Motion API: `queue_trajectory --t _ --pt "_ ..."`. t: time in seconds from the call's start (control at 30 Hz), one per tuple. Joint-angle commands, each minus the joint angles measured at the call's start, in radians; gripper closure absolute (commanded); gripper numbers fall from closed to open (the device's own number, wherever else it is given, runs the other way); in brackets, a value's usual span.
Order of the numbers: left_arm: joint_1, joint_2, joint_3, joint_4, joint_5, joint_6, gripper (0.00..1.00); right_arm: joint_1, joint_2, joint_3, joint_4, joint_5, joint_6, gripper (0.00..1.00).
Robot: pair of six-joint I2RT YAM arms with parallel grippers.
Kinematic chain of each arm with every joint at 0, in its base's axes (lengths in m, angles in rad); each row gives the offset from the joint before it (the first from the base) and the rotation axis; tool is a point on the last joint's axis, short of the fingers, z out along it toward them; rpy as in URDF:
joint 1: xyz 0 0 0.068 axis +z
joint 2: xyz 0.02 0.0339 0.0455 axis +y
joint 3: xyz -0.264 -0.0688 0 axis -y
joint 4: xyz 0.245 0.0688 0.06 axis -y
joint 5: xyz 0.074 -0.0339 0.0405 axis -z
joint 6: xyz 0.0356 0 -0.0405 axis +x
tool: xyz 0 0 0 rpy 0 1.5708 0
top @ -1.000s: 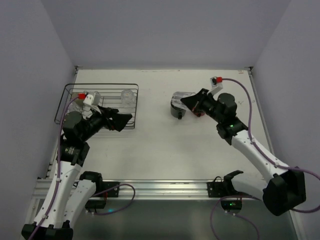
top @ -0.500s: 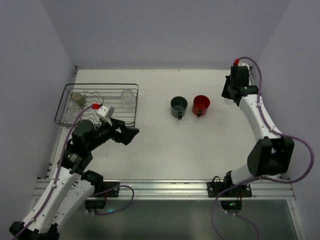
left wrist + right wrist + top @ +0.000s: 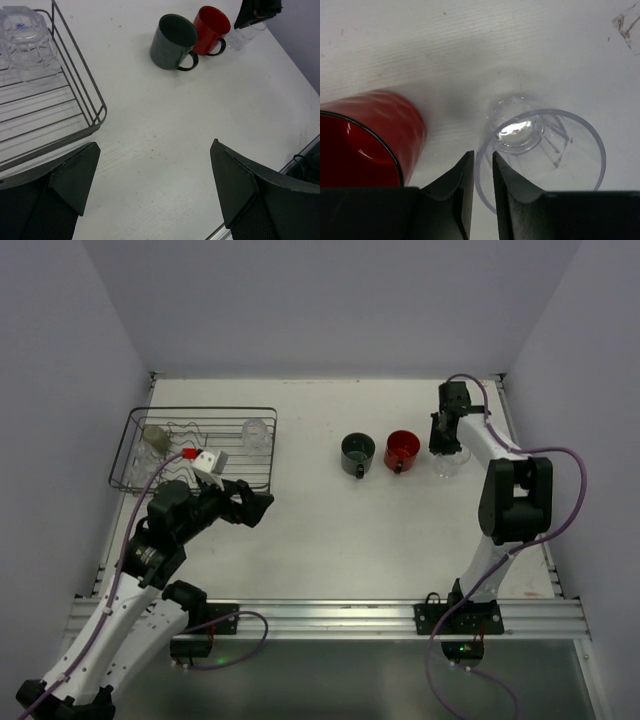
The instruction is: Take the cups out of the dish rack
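I see 3 empty cups upright on the table (image 3: 330, 540): a dark grey-green mug (image 3: 356, 452), a red mug (image 3: 402, 447) and a clear glass (image 3: 447, 462), its rim pinched by my right gripper (image 3: 482, 160). The dish rack (image 3: 200, 409) holds an olive-grey cup (image 3: 153, 434) and an upturned tumbler (image 3: 257, 433). My left gripper (image 3: 154, 150) is spread wide, empty.

A red mug (image 3: 402, 449), dark grey-green mug (image 3: 356, 452), clear glass (image 3: 545, 145), dark wire rack (image 3: 205, 409), white table (image 3: 330, 530)

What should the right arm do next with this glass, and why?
Probably open the right gripper and lift straight up. Its jaws pinch the rim of the clear glass, which appears to stand upright on the table beside the red mug, so it looks placed. Other cups sit in the dish rack.
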Motion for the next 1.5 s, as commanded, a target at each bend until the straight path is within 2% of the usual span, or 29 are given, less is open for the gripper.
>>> queue_trajectory --t 0.0,0.03,0.07,0.17,0.23,0.3,0.43,0.53,0.67,0.77,0.87,1.0,1.2,1.47 --pt "-0.002 0.024 0.03 -0.02 -0.085 0.007 0.0 -0.007 -0.034 0.032 0.0 0.0 -0.008 0.74" --pt "-0.002 0.044 0.036 -0.022 -0.113 -0.001 0.0 -0.007 -0.045 0.031 -0.003 0.005 0.003 0.67" --pt "-0.002 0.056 0.045 -0.02 -0.12 -0.008 0.0 -0.007 -0.059 0.029 -0.008 0.012 0.013 0.53" --pt "-0.004 0.128 0.115 -0.026 -0.151 -0.033 0.0 -0.007 -0.152 0.023 -0.003 0.013 0.04 0.37" --pt "-0.004 0.175 0.184 -0.026 -0.203 -0.054 0.0 -0.005 -0.244 0.011 0.017 -0.019 0.059 0.32" --pt "-0.004 0.205 0.232 -0.029 -0.261 -0.071 0.0 -0.005 -0.321 -0.04 0.041 -0.039 0.078 0.31" --pt "-0.004 0.324 0.297 0.013 -0.402 -0.131 0.0 -0.001 -0.56 -0.213 0.217 -0.125 0.162 0.29" --pt "-0.002 0.458 0.332 0.058 -0.491 -0.151 0.0 0.036 -0.815 -0.465 0.398 -0.303 0.23 0.28" --pt "0.007 0.655 0.421 0.124 -0.57 -0.128 0.0 0.099 -0.992 -0.653 0.547 -0.438 0.286 0.26" --pt "0.021 0.836 0.511 0.162 -0.585 -0.087 0.0 0.171 -1.055 -0.725 0.563 -0.481 0.287 0.23" --pt "0.045 0.904 0.55 0.24 -0.552 -0.041 0.0 0.194 -1.086 -0.776 0.592 -0.53 0.288 0.22" --pt "0.077 1.03 0.617 0.219 -0.576 -0.018 0.0 0.199 -1.105 -0.807 0.63 -0.556 0.306 0.23" --pt "0.139 1.096 0.596 0.268 -0.533 -0.015 0.0 0.208 -1.076 -0.819 0.666 -0.593 0.322 0.25" --pt "0.143 1.171 0.588 0.337 -0.423 0.028 0.0 0.242 -1.044 -0.81 0.666 -0.584 0.308 0.25"
